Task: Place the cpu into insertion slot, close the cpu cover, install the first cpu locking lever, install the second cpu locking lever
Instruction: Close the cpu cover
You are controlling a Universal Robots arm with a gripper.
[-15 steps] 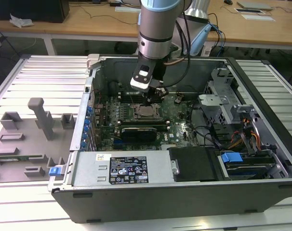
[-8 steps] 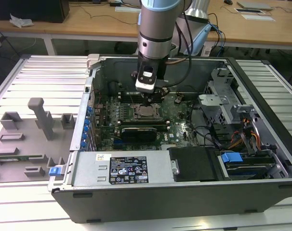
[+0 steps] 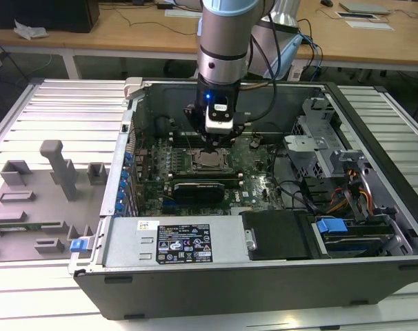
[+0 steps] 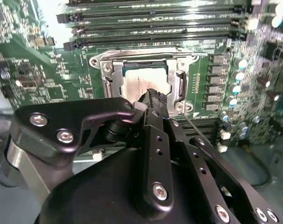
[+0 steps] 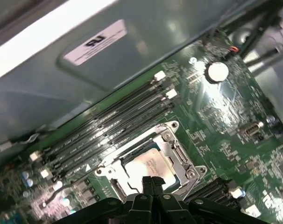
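The cpu (image 4: 140, 83) (image 5: 148, 163) lies flat in the insertion slot on the green motherboard (image 3: 250, 181), its silver-grey top showing. The silvery cpu cover (image 4: 109, 74) (image 5: 180, 151) lies down around it and frames the chip. A thin metal lever rod (image 4: 146, 57) runs along one side of the socket. My gripper (image 3: 210, 146) (image 4: 153, 97) (image 5: 153, 179) hangs right over the chip's edge. Its black fingers are pressed together and shut on nothing, the tips just above or touching the chip. The slot's pin field is hidden under the chip.
Long black RAM slots (image 5: 113, 121) (image 4: 155, 28) run beside the socket. A coin battery (image 5: 218, 71) sits farther off. The open computer case (image 3: 126, 138) walls in the board. A black box (image 3: 278, 234) and drive bays (image 3: 347, 227) fill the near right. A grey fixture tray (image 3: 50, 179) lies outside, at the exterior view's left.
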